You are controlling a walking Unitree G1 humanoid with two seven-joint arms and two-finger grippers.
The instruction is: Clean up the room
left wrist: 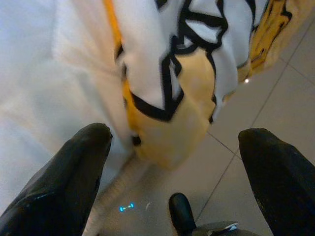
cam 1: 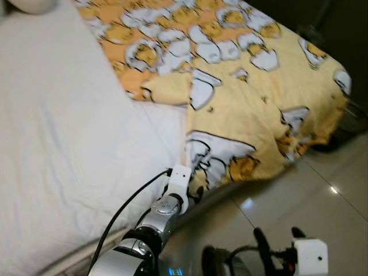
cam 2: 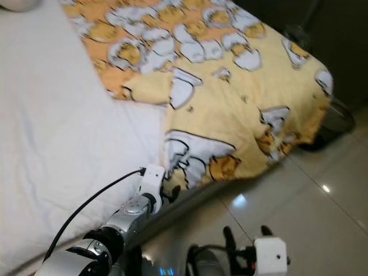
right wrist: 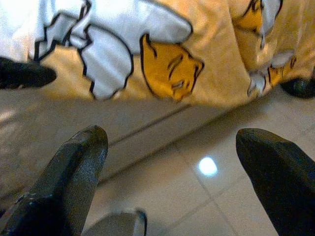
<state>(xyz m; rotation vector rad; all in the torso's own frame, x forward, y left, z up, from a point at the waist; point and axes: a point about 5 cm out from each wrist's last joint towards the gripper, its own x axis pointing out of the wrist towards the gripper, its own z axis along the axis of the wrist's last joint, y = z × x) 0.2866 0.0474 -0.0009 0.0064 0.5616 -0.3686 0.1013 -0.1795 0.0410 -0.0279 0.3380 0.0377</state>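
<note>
Right hand [cam 1: 276, 234]: low over the tiled floor [cam 1: 322, 195] beside the bed, released, its two fingers spread wide and holding nothing; it points toward the overhanging edge of the blanket.
Left hand [cam 1: 194, 194]: raised at the side of the bed, right at the hanging corner of the blanket; its fingers [left wrist: 64, 172] are spread apart with the corner between them, not yet clenched on the cloth.
Blanket [cam 1: 241, 115]: yellow with a cartoon print, lying rumpled across the right half of the bed, one flap folded back on itself, its near corner drooping over the bed's side toward the floor.
Bed [cam 1: 63, 144]: the white sheet is bare on the robot's left, well clear of the blanket.
Step in hand: judged as making the bed, at the reach for the blanket's corner.
Next move: it likely calls for closing the left hand on that corner, then drawing the blanket over the bare sheet and flattening the folded flap.
</note>
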